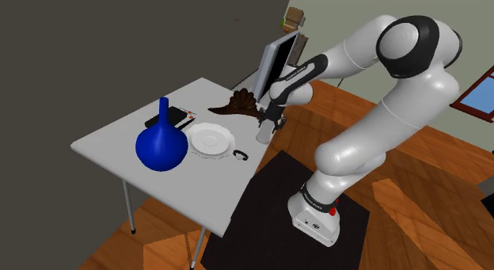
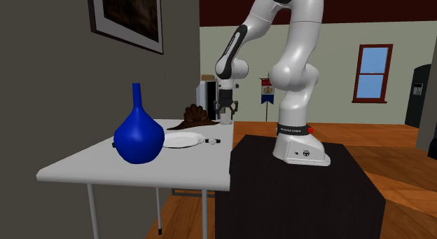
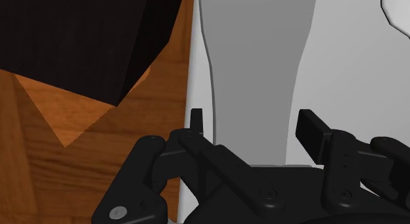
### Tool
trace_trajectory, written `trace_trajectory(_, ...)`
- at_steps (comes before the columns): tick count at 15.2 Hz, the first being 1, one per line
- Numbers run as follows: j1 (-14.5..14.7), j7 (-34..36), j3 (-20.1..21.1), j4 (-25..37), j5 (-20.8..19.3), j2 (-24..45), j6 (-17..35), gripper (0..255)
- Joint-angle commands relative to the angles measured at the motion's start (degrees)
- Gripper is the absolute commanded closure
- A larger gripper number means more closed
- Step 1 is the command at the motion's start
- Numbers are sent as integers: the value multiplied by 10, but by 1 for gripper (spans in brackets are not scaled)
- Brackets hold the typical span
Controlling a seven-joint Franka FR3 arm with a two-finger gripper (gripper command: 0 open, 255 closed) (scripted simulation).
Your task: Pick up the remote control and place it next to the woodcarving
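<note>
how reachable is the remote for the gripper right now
Probably yes. The open gripper hangs at the table edge, the remote lies uncovered past the plate; the tall vase beside it may crowd the approach.

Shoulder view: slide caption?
Open gripper above a grey object beside the woodcarving; remote lies behind the blue vase.

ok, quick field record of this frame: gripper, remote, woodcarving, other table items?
gripper: all-black two-finger gripper, open, at the white table edge nearest the stand
between jaws: pale grey upright object, slim gaps either side, not clasped
remote: dark flat remote control on the table, beyond the blue round-bellied vase in the shoulder view, untouched
woodcarving: dark brown fan-shaped woodcarving, near the gripper
other: round white plate
</note>
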Motion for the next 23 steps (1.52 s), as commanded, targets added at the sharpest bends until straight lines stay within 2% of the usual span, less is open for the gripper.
trace_trajectory(1,0,0,0,-3,-1,17,21,255)
trace_trajectory(12,-1,4,-1,-3,-9,126,130,255)
trace_trajectory(19,-1,4,-1,-3,-9,126,130,255)
trace_trajectory(20,-1,4,-1,-3,-9,126,130,0)
trace_trajectory(23,-1,4,-1,-3,-9,126,130,0)
